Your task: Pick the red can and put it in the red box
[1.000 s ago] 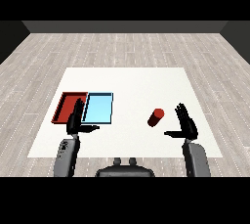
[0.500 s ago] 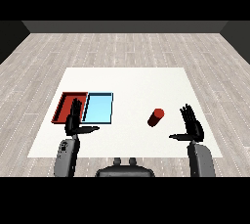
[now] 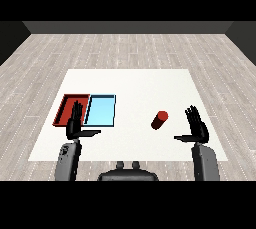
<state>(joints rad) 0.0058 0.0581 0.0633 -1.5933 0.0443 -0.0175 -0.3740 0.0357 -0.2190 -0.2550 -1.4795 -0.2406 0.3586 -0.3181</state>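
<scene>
A red can [image 3: 159, 120] stands on the white table [image 3: 135, 88], right of centre. My right hand [image 3: 196, 127] hovers to the right of it, open, fingers straight and thumb pointing toward the can, with a gap between them. The red tray [image 3: 68, 106] lies at the left of the table. My left hand [image 3: 75, 123] is raised open in front of the red tray's near edge, covering part of it, and holds nothing.
A light blue tray [image 3: 101, 110] lies directly against the red tray's right side, between it and the can. The table's front edge runs beneath the middle of both forearms.
My right hand has drifted a little to the right and nearer to me, away from the can. The left hand and the can have stayed put.
</scene>
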